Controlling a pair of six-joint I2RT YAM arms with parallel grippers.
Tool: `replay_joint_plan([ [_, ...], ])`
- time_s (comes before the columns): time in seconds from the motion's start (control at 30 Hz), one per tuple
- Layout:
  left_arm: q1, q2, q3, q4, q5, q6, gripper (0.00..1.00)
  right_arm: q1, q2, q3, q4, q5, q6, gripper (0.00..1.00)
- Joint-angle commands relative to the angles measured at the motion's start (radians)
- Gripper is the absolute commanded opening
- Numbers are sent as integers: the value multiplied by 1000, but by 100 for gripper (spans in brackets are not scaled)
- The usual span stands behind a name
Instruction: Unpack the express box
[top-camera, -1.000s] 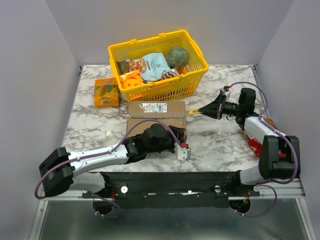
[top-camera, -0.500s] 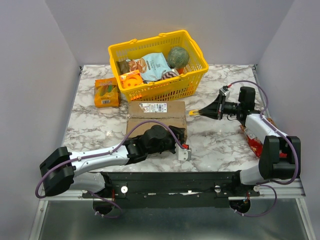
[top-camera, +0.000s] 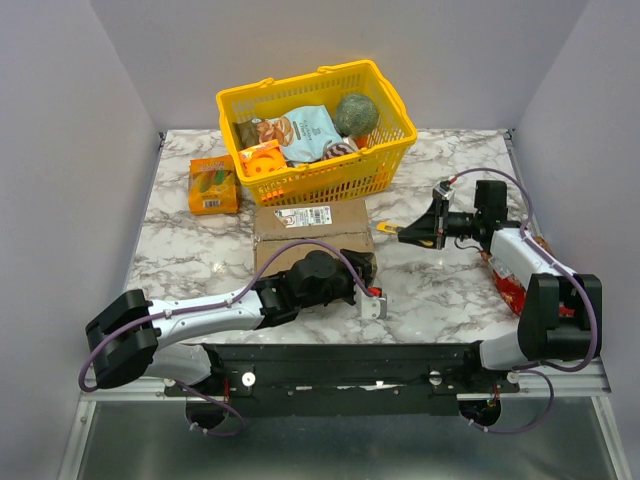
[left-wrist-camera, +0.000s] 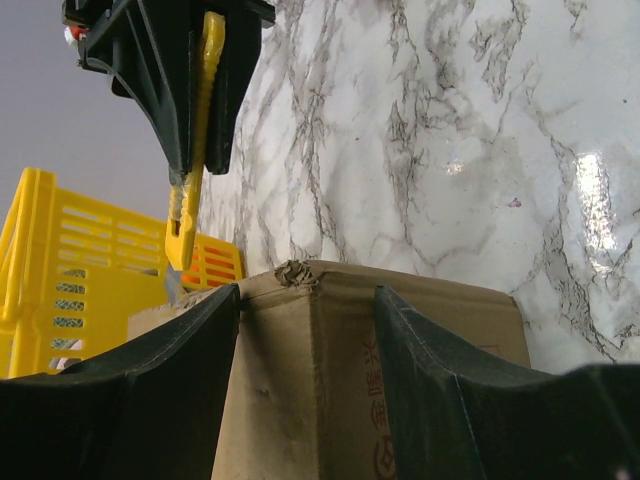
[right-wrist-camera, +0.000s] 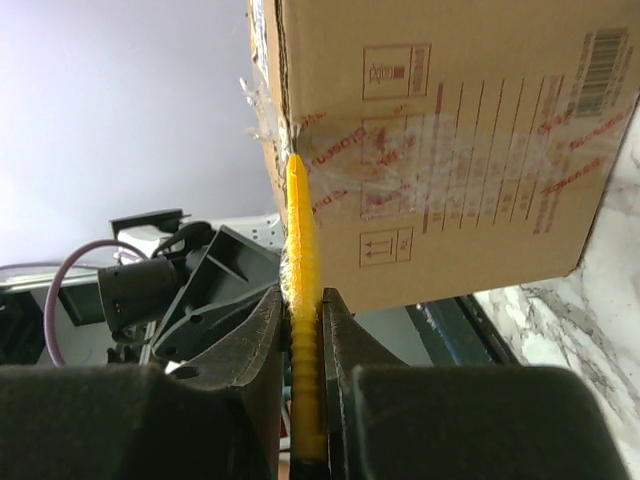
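The plain brown corrugated cardboard express box (top-camera: 313, 235) sits between the spread fingers of the left gripper (left-wrist-camera: 308, 330), which straddle its near corner. Just ahead of the right gripper (right-wrist-camera: 300, 330), clamped on a slim yellow plastic box cutter (right-wrist-camera: 301, 300), the cutter's tip meets the carton's taped edge.

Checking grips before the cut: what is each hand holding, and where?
The right hand pinches the yellow box cutter by its handle. The left hand straddles the express box at its near right corner.
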Motion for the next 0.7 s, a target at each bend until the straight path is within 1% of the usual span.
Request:
replay_joint_plan([
  [0.0, 17, 8, -19, -34, -102, 22, 64, 16, -15, 20, -149, -82, -91, 0],
  [0.2, 17, 6, -28, -31, -95, 26, 64, 14, -15, 32, -184, -91, -120, 1],
  [0.4, 17, 6, -31, -27, -87, 20, 64, 16, -15, 52, -284, -105, -203, 0],
  [0.5, 17, 5, -32, -25, -87, 20, 64, 16, -12, 72, -351, -115, -263, 0],
  [0.53, 17, 6, -31, -24, -85, 20, 64, 16, -12, 81, -400, -117, -284, 0],
  [0.6, 17, 8, -32, -24, -84, 17, 64, 16, -13, 92, -439, -120, -341, 0],
  [0.63, 17, 8, -31, -22, -82, 14, 64, 16, -16, 108, -497, -123, -368, 0],
  [0.67, 17, 8, -32, -22, -81, 12, 64, 16, -19, 110, -514, -123, -407, 0],
])
